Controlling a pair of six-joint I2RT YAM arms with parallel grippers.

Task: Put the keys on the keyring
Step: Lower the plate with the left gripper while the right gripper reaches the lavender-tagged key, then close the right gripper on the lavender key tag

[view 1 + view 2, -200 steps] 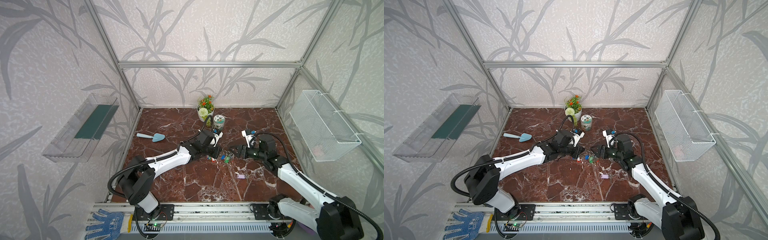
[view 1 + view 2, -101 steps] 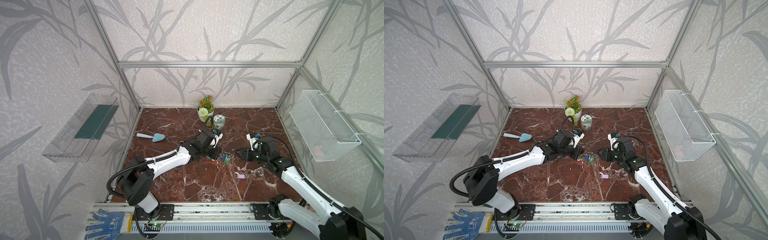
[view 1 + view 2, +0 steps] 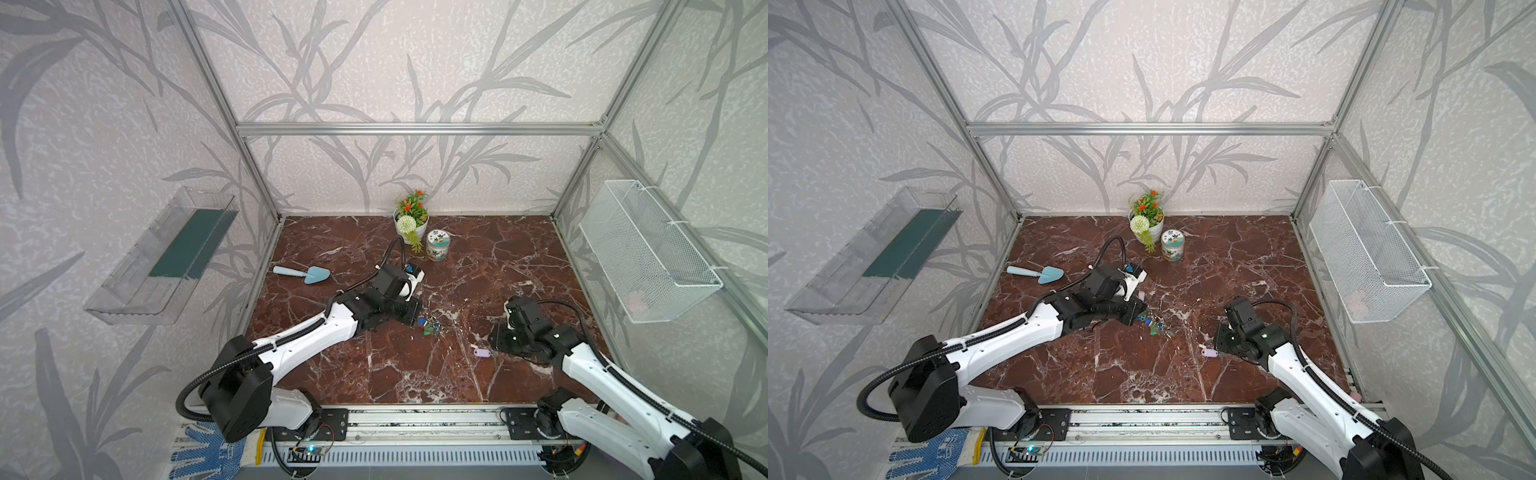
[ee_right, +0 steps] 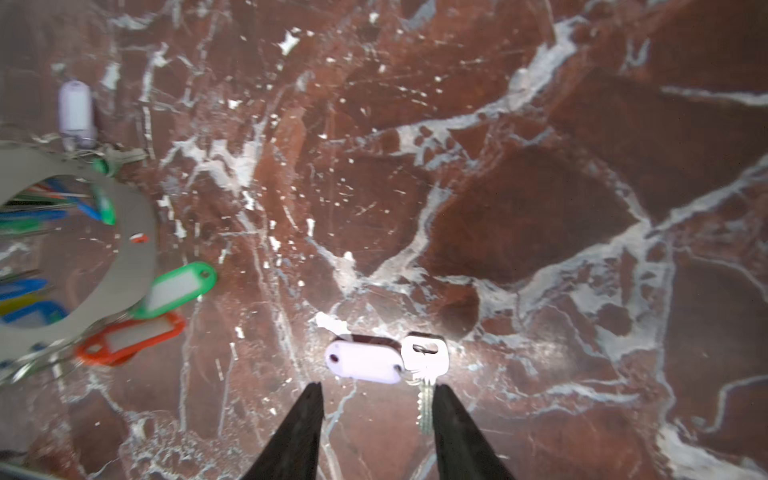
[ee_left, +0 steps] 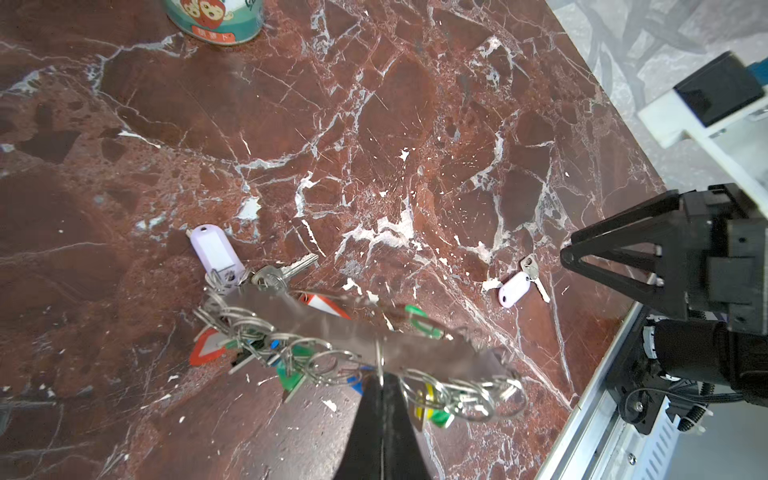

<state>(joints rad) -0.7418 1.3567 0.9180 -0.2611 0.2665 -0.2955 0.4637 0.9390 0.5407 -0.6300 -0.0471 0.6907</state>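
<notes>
Right wrist view, right fingers (image 4: 299, 432) spread astride keys (image 4: 361, 361), left fingers (image 5: 382, 424) clenched on keyring (image 5: 316, 320), basket (image 3: 623, 232) holding pinkish blur (image 3: 636, 299)

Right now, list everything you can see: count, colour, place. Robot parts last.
loose key: one, silvery with lilac tag, flat on the table, centre-right
keyring: one, silvery loop with many coloured tags, mid-table
trowel: one, pale blue, left rear of table
flower pot: one, white with green plant, back centre
tin: one, teal and white, beside the flower pot
clear shelf: one, transparent, left wall
wire basket: one, white, right wall
glove: one, blue and white, front left, off the table
table: one, red-brown marble
left gripper: black, shut on the keyring
right gripper: black, open, tips at the loose key
</notes>
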